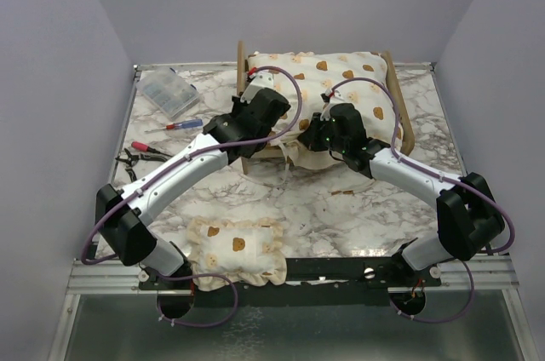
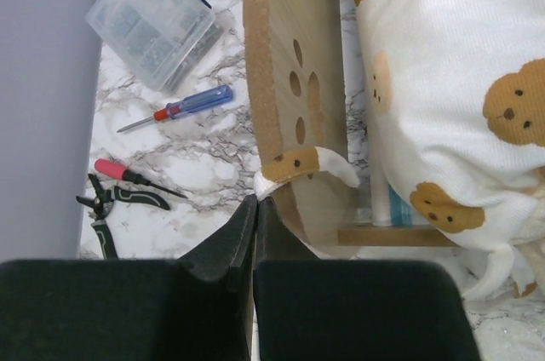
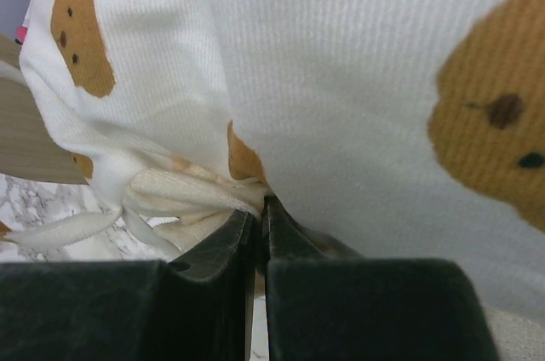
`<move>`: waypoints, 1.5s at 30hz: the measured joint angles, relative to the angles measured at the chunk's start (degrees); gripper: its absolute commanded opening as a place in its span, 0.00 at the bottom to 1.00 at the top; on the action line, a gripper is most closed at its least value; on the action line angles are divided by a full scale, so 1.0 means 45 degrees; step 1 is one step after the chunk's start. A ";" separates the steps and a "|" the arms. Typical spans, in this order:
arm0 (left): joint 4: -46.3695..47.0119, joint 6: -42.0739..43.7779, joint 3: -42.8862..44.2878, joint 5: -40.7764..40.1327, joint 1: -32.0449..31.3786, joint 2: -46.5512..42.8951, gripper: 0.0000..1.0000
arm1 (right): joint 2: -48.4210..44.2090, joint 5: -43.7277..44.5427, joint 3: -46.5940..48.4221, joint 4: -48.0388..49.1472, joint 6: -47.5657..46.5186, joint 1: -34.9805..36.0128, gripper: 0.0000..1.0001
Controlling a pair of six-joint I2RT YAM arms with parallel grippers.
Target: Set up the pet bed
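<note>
Pet bed (image 1: pixel 399 99) is standing at the far centre of the marble-patterned table (image 1: pixel 324 208). Its long axis is running left to right, and the head end is pointing left. A cream bear-print cushion (image 1: pixel 341 80) is lying over the frame and hiding most of it.

**Top view.** The two end boards are showing as thin curved wooden edges, one at each side of the cushion. A small matching pillow (image 1: pixel 238 246) with a ruffled edge is lying at the near edge, by the left arm's base. On the far left, a clear plastic compartment box (image 1: pixel 169 93), a blue-handled screwdriver (image 1: pixel 183 124), a red-handled tool (image 1: pixel 149 150) and black-handled pliers (image 1: pixel 132 161) are lying well apart from the bed.

**Left wrist view.** This view is showing the headboard (image 2: pixel 285 20), which the top view is not resolving. It is flat light plywood with a raw fibrous edge and oval paw-print holes. A sliver of blue is showing under the cushion. The left gripper (image 2: pixel 255 203) is sitting with its jaws pressed fully together. Its tips are touching a white fabric tie (image 2: pixel 328 165) at the headboard's near corner. Whether any cloth is pinched cannot be told.

**Right wrist view.** The cushion's ribbed knit, brown bear faces and gathered hem are filling the frame. The right gripper (image 3: pixel 262 203) is showing only a narrow slit between its jaws. Its tips are pushing into the hem, and a grip on the fabric cannot be told.
</note>
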 measured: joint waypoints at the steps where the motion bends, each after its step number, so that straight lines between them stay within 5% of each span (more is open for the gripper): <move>1: -0.0243 0.0010 0.0180 -0.0024 -0.0005 0.0005 0.00 | 0.0000 -0.0024 0.0000 0.0005 0.0010 0.0000 0.09; 26: -0.2259 0.0228 0.1953 -0.0651 -0.0486 0.1933 0.01 | 0.0073 -0.0690 0.0000 0.0107 0.0223 0.0000 0.09; 36: -0.2875 0.0180 0.2273 -0.1394 -0.1020 0.2696 0.40 | 0.0170 -0.0889 0.0000 0.0170 0.0340 0.0000 0.09; 45: -0.3283 0.0015 0.2647 -0.0923 -0.1122 0.2885 0.47 | 0.0170 -0.0996 0.0000 0.0253 0.0345 -0.0034 0.09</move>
